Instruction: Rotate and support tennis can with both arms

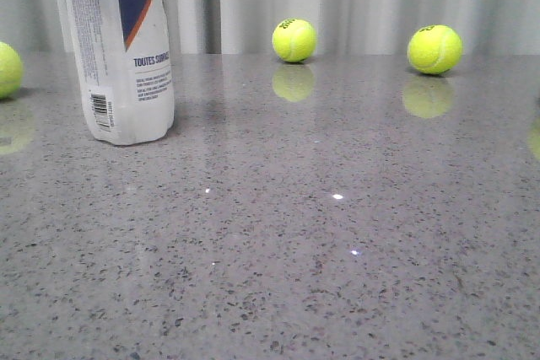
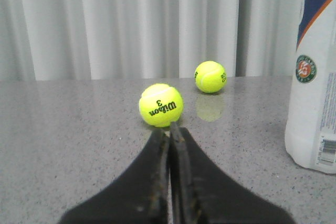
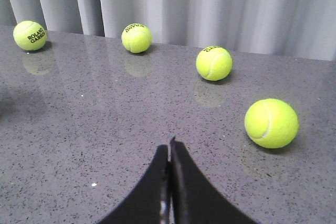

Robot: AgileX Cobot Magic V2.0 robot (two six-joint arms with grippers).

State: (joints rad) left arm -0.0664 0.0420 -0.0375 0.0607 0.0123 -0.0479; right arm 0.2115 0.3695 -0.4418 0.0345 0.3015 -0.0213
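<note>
Front view shows you the tall white plastic tennis can point(image 1: 125, 48) with its navy and orange label standing upright on the speckled grey stone table point(image 1: 321, 250), at about ten o'clock from the middle of the scene; its top is cut off by the frame. Behind it at twelve o'clock sits a yellow-green tennis ball point(image 1: 294, 40), another ball point(image 1: 434, 49) lies at two o'clock, and a third point(image 1: 8, 69) peeks in at nine o'clock. No arm appears here.

On your left wrist camera, the black tapered left gripper point(image 2: 170, 129) has its jaws pressed together on nothing, tips just short of a Wilson-printed ball point(image 2: 161, 105). The can stands at three o'clock, well apart from the tips.

On your right wrist camera, the black right gripper point(image 3: 170, 144) is likewise clenched and empty, hovering over bare table, with four balls spread from ten to three o'clock.
</note>
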